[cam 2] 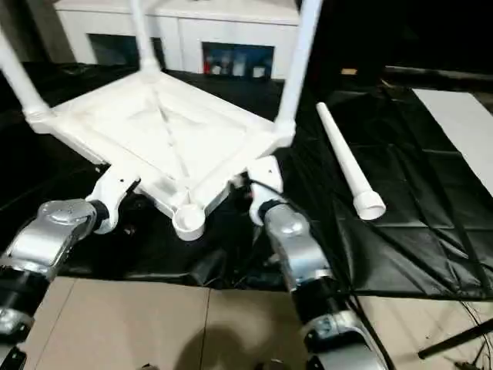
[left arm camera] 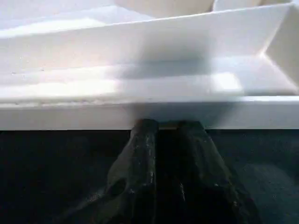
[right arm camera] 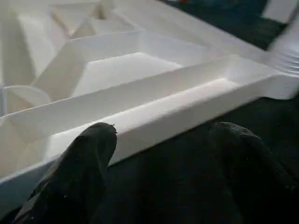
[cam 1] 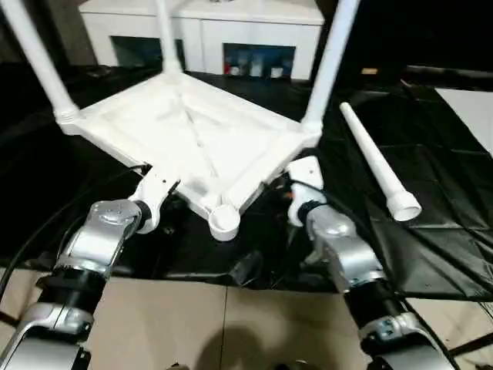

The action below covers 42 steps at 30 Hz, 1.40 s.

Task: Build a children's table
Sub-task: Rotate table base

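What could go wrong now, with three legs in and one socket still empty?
1. The left tool only presses against the outer side of the tabletop's rim; it may slip and the top could shift.
2. The right tool is open at the other edge, so it may give little support.
3. The loose leg lies on the black sheet and might roll.

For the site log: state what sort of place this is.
Probably an indoor room set up as a robot work area: black sheeting spread over a table on a tiled floor, a white cabinet with glass doors behind, and an upturned tabletop mid-assembly.
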Tool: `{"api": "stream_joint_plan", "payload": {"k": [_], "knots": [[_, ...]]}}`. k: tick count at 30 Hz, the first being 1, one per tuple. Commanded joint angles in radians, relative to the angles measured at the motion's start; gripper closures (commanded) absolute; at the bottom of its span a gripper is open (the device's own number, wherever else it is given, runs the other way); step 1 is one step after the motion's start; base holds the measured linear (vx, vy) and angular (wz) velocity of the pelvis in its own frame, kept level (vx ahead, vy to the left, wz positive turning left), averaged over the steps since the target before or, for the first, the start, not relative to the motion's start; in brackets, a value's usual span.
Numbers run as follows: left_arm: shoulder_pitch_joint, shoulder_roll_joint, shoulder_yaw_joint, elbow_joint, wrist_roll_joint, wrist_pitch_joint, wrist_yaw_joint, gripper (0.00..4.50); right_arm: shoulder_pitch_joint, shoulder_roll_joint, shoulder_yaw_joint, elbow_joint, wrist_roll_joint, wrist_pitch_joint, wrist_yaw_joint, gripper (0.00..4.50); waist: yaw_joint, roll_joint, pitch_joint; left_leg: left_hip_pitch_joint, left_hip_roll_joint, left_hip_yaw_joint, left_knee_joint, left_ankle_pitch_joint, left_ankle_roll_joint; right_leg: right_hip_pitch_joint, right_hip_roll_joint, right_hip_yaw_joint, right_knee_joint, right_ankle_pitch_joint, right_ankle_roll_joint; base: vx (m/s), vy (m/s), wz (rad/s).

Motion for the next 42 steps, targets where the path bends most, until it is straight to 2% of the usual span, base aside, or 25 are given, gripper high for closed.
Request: {"api": "stream_joint_plan", "payload": {"k": [1, 3, 4, 6, 12, 18, 19, 20, 23, 25, 26, 27, 30, 31, 32, 33, 34, 35, 36, 37, 38, 39, 40, 41, 42], "knots": [[-0.042, -0.025, -0.011, 0.066, 0.021, -0.067, 0.039, 3.57, 0.017, -0.012, -0.022, -0.054, 0.001, 0.026, -0.013, 0.85, 0.001, 0.011, -0.074, 0.001, -0.002, 0.005, -0.068, -0.156, 0.009, 0.068, -0.037, 0.037, -0.068, -0.215, -0.153, 0.000, 0.000, 0.00], [-0.066, -0.041, -0.015, 0.128, 0.037, -0.120, 0.063, 3.57, 0.028, -0.020, -0.033, -0.085, 0.005, 0.037, -0.020, 0.85, 0.004, 0.015, -0.077, 0.005, -0.002, 0.006, -0.065, -0.146, 0.013, 0.067, -0.036, 0.037, -0.067, -0.186, -0.161, 0.000, 0.000, 0.00], [-0.103, -0.068, -0.014, 0.230, 0.048, -0.200, 0.098, 3.57, 0.042, -0.030, -0.047, -0.126, 0.008, 0.049, -0.034, 0.85, 0.006, 0.014, -0.076, 0.009, -0.005, 0.009, -0.063, -0.141, 0.024, 0.063, -0.031, 0.038, -0.070, -0.157, -0.166, 0.000, 0.000, 0.00], [-0.118, -0.079, -0.009, 0.273, 0.049, -0.229, 0.115, 3.57, 0.046, -0.034, -0.051, -0.142, 0.007, 0.053, -0.040, 0.85, 0.008, 0.014, -0.077, 0.002, -0.004, 0.005, -0.065, -0.126, 0.025, 0.072, -0.034, 0.037, -0.063, -0.121, -0.177, 0.000, 0.000, 0.00], [-0.178, -0.145, 0.037, 0.443, 0.036, -0.423, 0.213, 3.57, 0.043, -0.054, -0.105, -0.190, 0.028, 0.067, -0.055, 0.85, 0.015, 0.010, -0.076, 0.006, -0.001, 0.006, -0.065, -0.173, 0.023, 0.071, -0.039, 0.037, -0.070, -0.181, -0.174, 0.000, 0.000, 0.00], [-0.205, -0.157, 0.111, 0.486, -0.014, -0.533, 0.253, 3.57, 0.046, -0.076, -0.095, -0.218, 0.018, 0.077, -0.038, 0.85, 0.018, 0.011, -0.075, 0.005, -0.001, 0.005, -0.065, -0.185, 0.023, 0.070, -0.041, 0.035, -0.073, -0.214, -0.167, 0.000, 0.000, 0.00], [-0.187, -0.154, 0.126, 0.451, -0.035, -0.544, 0.236, 3.57, 0.053, -0.078, -0.095, -0.234, 0.019, 0.094, -0.035, 0.85, 0.020, 0.024, -0.075, 0.006, 0.001, 0.002, -0.066, -0.183, 0.019, 0.071, -0.043, 0.035, -0.069, -0.207, -0.174, 0.000, 0.000, 0.00], [-0.159, -0.151, 0.138, 0.400, -0.057, -0.553, 0.210, 3.57, 0.062, -0.082, -0.092, -0.251, 0.014, 0.106, -0.033, 0.85, 0.017, 0.018, -0.075, 0.006, 0.004, 0.003, -0.066, -0.184, 0.018, 0.070, -0.042, 0.035, -0.069, -0.190, -0.181, 0.000, 0.000, 0.00], [-0.024, -0.151, 0.173, 0.159, -0.110, -0.467, 0.193, 3.57, 0.103, -0.107, -0.053, -0.315, -0.026, 0.098, -0.019, 0.85, 0.015, 0.021, -0.076, -0.004, 0.009, 0.002, -0.066, -0.156, 0.020, 0.077, -0.040, 0.033, -0.055, -0.111, -0.207, 0.000, 0.000, 0.00], [0.137, -0.208, 0.241, -0.127, -0.169, -0.442, 0.290, 3.57, 0.164, -0.114, -0.053, -0.389, -0.018, 0.083, -0.013, 0.85, 0.010, 0.019, -0.076, -0.002, 0.009, 0.007, -0.062, -0.163, 0.028, 0.075, -0.040, 0.036, -0.058, -0.108, -0.213, 0.000, 0.000, 0.00], [0.152, -0.215, 0.243, -0.152, -0.170, -0.443, 0.305, 3.57, 0.170, -0.110, -0.059, -0.398, -0.007, 0.086, -0.010, 0.85, 0.008, 0.021, -0.076, -0.004, 0.014, 0.005, -0.063, -0.172, 0.032, 0.078, -0.044, 0.037, -0.056, -0.107, -0.219, 0.000, 0.000, 0.00], [0.165, -0.222, 0.245, -0.175, -0.171, -0.443, 0.318, 3.57, 0.177, -0.107, -0.065, -0.405, 0.002, 0.089, -0.008, 0.85, 0.006, 0.014, -0.073, -0.002, 0.010, 0.010, -0.062, -0.193, 0.044, 0.071, -0.037, 0.035, -0.064, -0.155, -0.208, 0.000, 0.000, 0.00], [0.215, -0.245, 0.231, -0.258, -0.142, -0.443, 0.377, 3.57, 0.197, -0.096, -0.086, -0.434, 0.028, 0.110, -0.011, 0.85, 0.002, 0.013, -0.067, 0.003, 0.008, 0.009, -0.067, -0.247, 0.048, 0.060, -0.032, 0.033, -0.081, -0.283, -0.158, 0.000, 0.000, 0.00], [0.232, -0.259, 0.227, -0.297, -0.141, -0.421, 0.390, 3.57, 0.200, -0.094, -0.084, -0.442, 0.028, 0.119, -0.013, 0.85, 0.001, 0.003, -0.065, 0.005, 0.010, 0.008, -0.068, -0.264, 0.041, 0.058, -0.032, 0.033, -0.084, -0.323, -0.136, 0.000, 0.000, 0.00], [0.243, -0.280, 0.224, -0.327, -0.128, -0.403, 0.418, 3.57, 0.200, -0.081, -0.089, -0.448, 0.034, 0.131, -0.025, 0.85, 0.002, 0.007, -0.063, 0.005, 0.010, 0.006, -0.070, -0.267, 0.038, 0.057, -0.032, 0.033, -0.083, -0.338, -0.129, 0.000, 0.000, 0.00], [0.249, -0.295, 0.222, -0.346, -0.120, -0.390, 0.435, 3.57, 0.200, -0.073, -0.093, -0.453, 0.040, 0.139, -0.033, 0.85, -0.003, 0.010, -0.060, 0.007, 0.014, 0.001, -0.073, -0.289, 0.017, 0.053, -0.019, 0.024, -0.086, -0.355, -0.110, 0.000, 0.000, 0.00], [0.256, -0.309, 0.221, -0.370, -0.115, -0.367, 0.451, 3.57, 0.199, -0.062, -0.096, -0.458, 0.049, 0.146, -0.039, 0.85, -0.014, 0.012, -0.060, 0.016, 0.022, -0.008, -0.079, -0.319, 0.000, 0.048, 0.002, 0.007, -0.087, -0.337, -0.108, 0.000, 0.000, 0.00], [0.256, -0.321, 0.222, -0.383, -0.116, -0.343, 0.463, 3.57, 0.198, -0.053, -0.096, -0.462, 0.056, 0.149, -0.042, 0.85, -0.028, 0.020, -0.059, 0.029, 0.038, -0.023, -0.092, -0.341, 0.015, 0.044, 0.020, -0.013, -0.088, -0.294, -0.139, 0.000, 0.000, 0.00], [0.256, -0.321, 0.222, -0.383, -0.116, -0.343, 0.463, 3.57, 0.198, -0.053, -0.096, -0.462, 0.056, 0.149, -0.042, 0.85, -0.036, 0.025, -0.059, 0.036, 0.062, -0.038, -0.107, -0.339, 0.039, 0.045, 0.022, -0.023, -0.079, -0.257, -0.169, -0.008, -0.062, 0.01], [0.249, -0.344, 0.214, -0.402, -0.104, -0.315, 0.490, 3.57, 0.198, -0.040, -0.079, -0.476, 0.057, 0.162, -0.037, 0.85, -0.039, 0.049, -0.061, 0.050, 0.143, -0.077, -0.146, -0.324, 0.095, 0.042, 0.006, -0.040, -0.039, -0.178, -0.224, -0.007, -0.097, 0.04], [0.248, -0.352, 0.212, -0.410, -0.104, -0.313, 0.503, 3.57, 0.199, -0.038, -0.073, -0.481, 0.055, 0.164, -0.032, 0.85, -0.046, 0.060, -0.061, 0.050, 0.199, -0.094, -0.166, -0.308, 0.136, 0.036, -0.004, -0.049, 0.013, -0.108, -0.224, -0.007, -0.097, 0.04], [0.248, -0.352, 0.212, -0.410, -0.104, -0.313, 0.503, 3.57, 0.199, -0.038, -0.073, -0.481, 0.055, 0.164, -0.032, 0.85, -0.050, 0.056, -0.063, 0.051, 0.207, -0.094, -0.166, -0.293, 0.161, 0.035, -0.015, -0.049, 0.028, -0.091, -0.229, -0.001, -0.130, 0.02], [0.243, -0.359, 0.215, -0.418, -0.109, -0.297, 0.520, 3.57, 0.202, -0.036, -0.065, -0.487, 0.054, 0.164, -0.027, 0.85, -0.050, 0.042, -0.062, 0.038, 0.174, -0.066, -0.144, -0.288, 0.216, 0.043, -0.036, -0.033, 0.021, -0.083, -0.260, 0.019, -0.179, -0.02], [0.240, -0.360, 0.212, -0.426, -0.115, -0.295, 0.523, 3.57, 0.205, -0.036, -0.061, -0.492, 0.058, 0.168, -0.022, 0.85, -0.042, 0.008, -0.054, 0.015, 0.048, 0.017, -0.061, -0.374, 0.199, 0.043, -0.034, -0.015, -0.062, -0.195, -0.307, 0.019, -0.179, -0.02], [0.240, -0.360, 0.212, -0.426, -0.115, -0.295, 0.523, 3.57, 0.205, -0.036, -0.061, -0.492, 0.058, 0.168, -0.022, 0.85, -0.032, -0.017, -0.064, 0.013, -0.056, 0.056, 0.065, -0.350, 0.175, 0.041, -0.032, -0.017, -0.119, -0.359, -0.260, 0.004, -0.146, -0.04]]}}
